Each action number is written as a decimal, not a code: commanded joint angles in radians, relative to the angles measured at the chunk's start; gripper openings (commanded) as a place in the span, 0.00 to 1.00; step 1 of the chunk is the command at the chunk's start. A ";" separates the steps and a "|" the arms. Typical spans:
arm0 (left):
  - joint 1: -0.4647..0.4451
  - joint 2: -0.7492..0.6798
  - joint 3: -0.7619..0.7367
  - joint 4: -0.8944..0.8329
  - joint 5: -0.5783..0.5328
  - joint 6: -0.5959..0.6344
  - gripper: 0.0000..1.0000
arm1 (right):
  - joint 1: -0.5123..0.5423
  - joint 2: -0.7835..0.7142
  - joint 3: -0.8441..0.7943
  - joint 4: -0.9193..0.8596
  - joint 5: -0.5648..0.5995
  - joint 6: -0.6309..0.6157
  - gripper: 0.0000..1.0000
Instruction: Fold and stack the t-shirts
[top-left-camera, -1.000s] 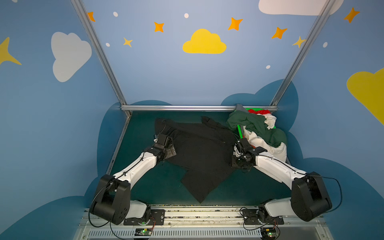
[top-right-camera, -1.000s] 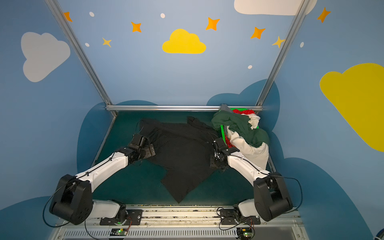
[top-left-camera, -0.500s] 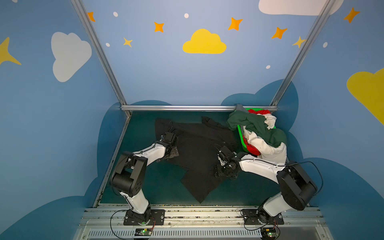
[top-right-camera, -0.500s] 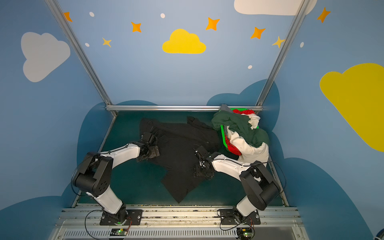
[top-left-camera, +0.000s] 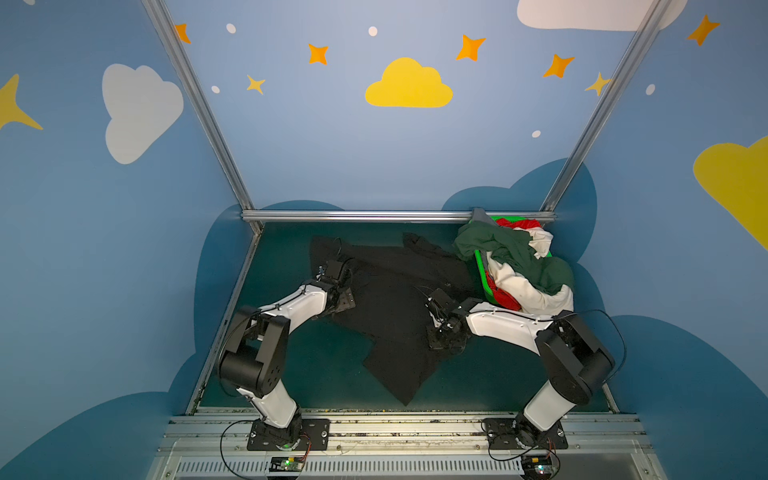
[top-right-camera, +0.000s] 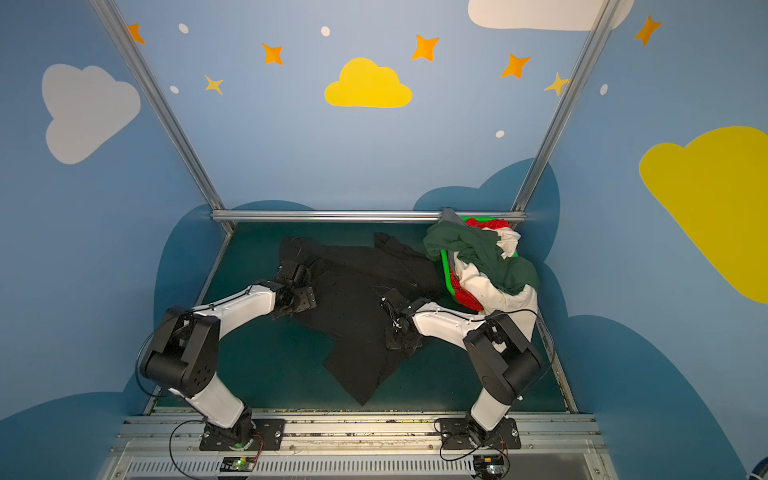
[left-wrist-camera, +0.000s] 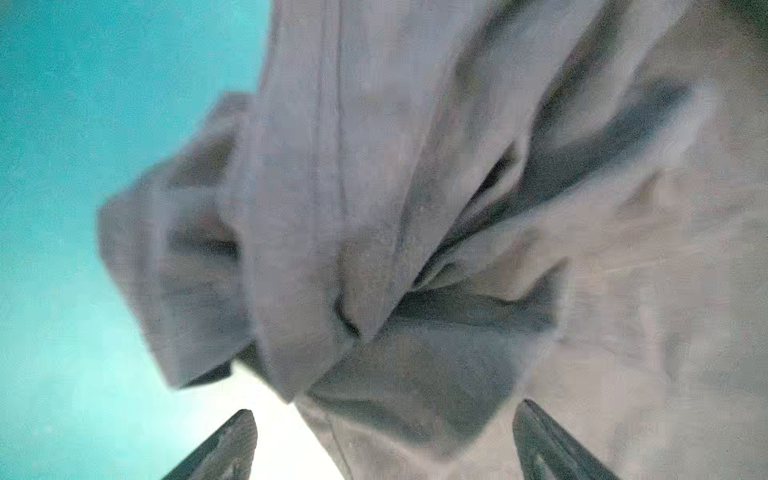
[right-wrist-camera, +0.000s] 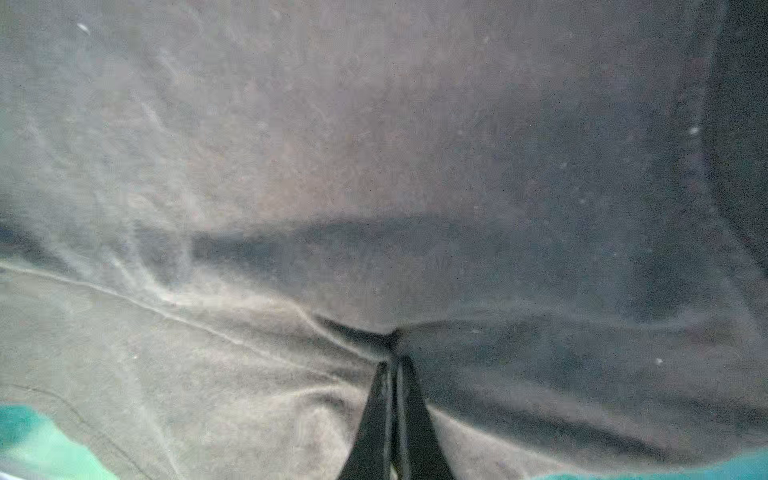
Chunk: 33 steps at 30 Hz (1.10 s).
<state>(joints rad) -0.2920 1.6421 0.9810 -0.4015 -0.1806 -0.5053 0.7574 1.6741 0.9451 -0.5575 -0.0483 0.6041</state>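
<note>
A large black t-shirt (top-left-camera: 390, 299) (top-right-camera: 353, 291) lies spread and rumpled on the teal table. My left gripper (top-left-camera: 343, 297) (top-right-camera: 305, 297) hangs over its left sleeve. In the left wrist view that gripper (left-wrist-camera: 386, 409) is open, its fingertips (left-wrist-camera: 237, 436) straddling bunched cloth (left-wrist-camera: 374, 208) without touching it. My right gripper (top-left-camera: 442, 340) (top-right-camera: 399, 340) is down on the shirt's right edge. In the right wrist view it (right-wrist-camera: 392, 365) is shut, pinching a pucker of black cloth (right-wrist-camera: 374, 166). Dark green (top-left-camera: 511, 249), cream (top-left-camera: 523, 286) and red (top-left-camera: 498, 291) t-shirts are heaped at the back right.
A bright green plastic basket (top-left-camera: 482, 270) (top-right-camera: 446, 274) at the back right holds the heap, which spills over its rim. A metal rail (top-left-camera: 374, 216) runs along the table's far edge and blue walls close in both sides. Bare teal table (top-left-camera: 291, 374) lies near the front.
My right gripper slid left and nearer along the black shirt, then shut on its cloth. The left arm drew its elbow in while its open gripper stayed at the left sleeve.
</note>
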 joint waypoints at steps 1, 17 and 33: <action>0.008 -0.066 -0.031 -0.021 0.029 0.001 0.95 | -0.013 0.059 -0.017 -0.017 0.020 -0.012 0.00; 0.038 -0.069 -0.009 -0.021 0.054 0.010 0.95 | -0.237 -0.172 -0.158 -0.076 0.073 -0.053 0.00; 0.054 0.252 0.202 -0.064 0.074 -0.005 0.86 | -0.354 -0.202 -0.110 -0.150 0.041 -0.095 0.00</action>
<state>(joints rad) -0.2531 1.8454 1.1416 -0.4145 -0.0845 -0.5060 0.4191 1.4998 0.8043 -0.6380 -0.0231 0.5266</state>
